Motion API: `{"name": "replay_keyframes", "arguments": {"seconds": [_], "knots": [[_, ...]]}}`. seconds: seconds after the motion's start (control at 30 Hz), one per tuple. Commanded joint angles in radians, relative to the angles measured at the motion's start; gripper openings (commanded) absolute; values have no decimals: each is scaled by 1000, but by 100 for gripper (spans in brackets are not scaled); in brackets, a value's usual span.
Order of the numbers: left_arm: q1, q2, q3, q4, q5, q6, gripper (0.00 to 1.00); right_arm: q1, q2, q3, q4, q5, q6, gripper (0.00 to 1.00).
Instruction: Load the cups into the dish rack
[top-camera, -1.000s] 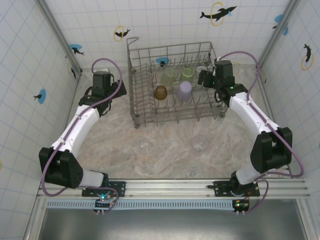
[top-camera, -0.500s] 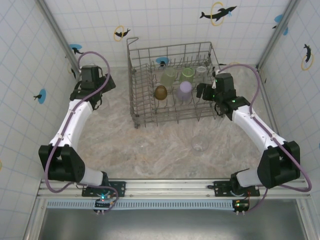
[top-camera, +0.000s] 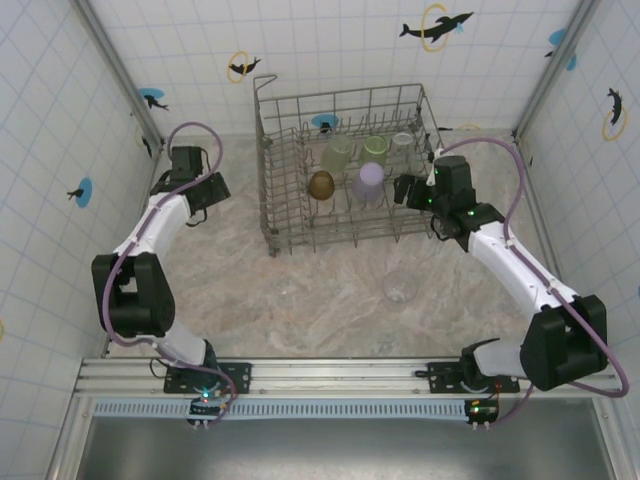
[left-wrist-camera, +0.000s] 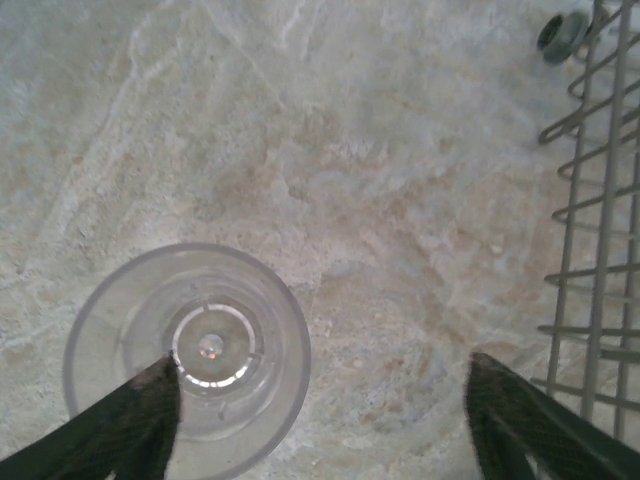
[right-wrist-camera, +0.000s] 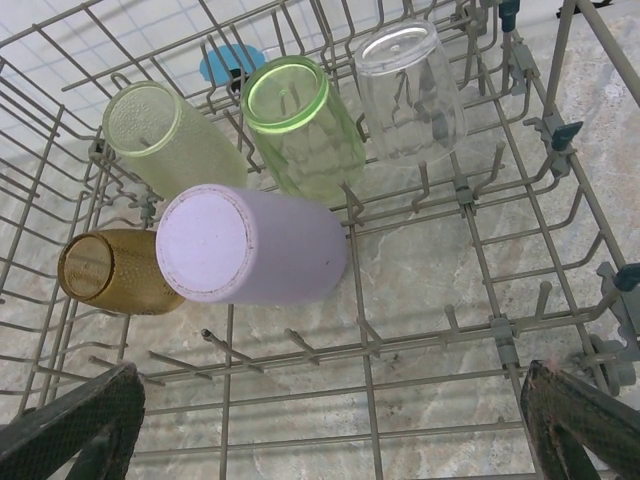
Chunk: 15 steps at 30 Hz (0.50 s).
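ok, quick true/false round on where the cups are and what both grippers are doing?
1. Five cups lie in the dish rack. True.
2. The lilac cup sits outside the rack. False: it lies in the rack, beside the amber cup.
3. The right gripper is shut on a cup. False: it is open and empty, above the rack.
4. A clear cup sits on the table below the left gripper. True.

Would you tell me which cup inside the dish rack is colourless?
The clear cup at the back row's right end, beside the bright green cup; the other four are tinted.
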Motion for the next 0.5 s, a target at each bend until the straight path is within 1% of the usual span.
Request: {"name": "replay_keyframes", "arguments": {"seconds": [0.0,0.13,0.2,0.23,0.4,0.47], "knots": [[2,39,-12,-5,27,3,71,7,-37,-23,16,-1,8,100],[2,70,-19,8,41,-4,63,6,-39,-18,16,0,8,100],[2,86,-19,7,46,-7,55,7,-39,-19,16,-2,8,100],[2,92,-19,8,49,-10,52,6,-39,-19,16,-3,8,100],[2,118,-25,9,51,-12,43,6,-45,-25,10,2,7,100],[2,127,-25,6,49,-12,38,6,-51,-28,10,3,7,100]]}}
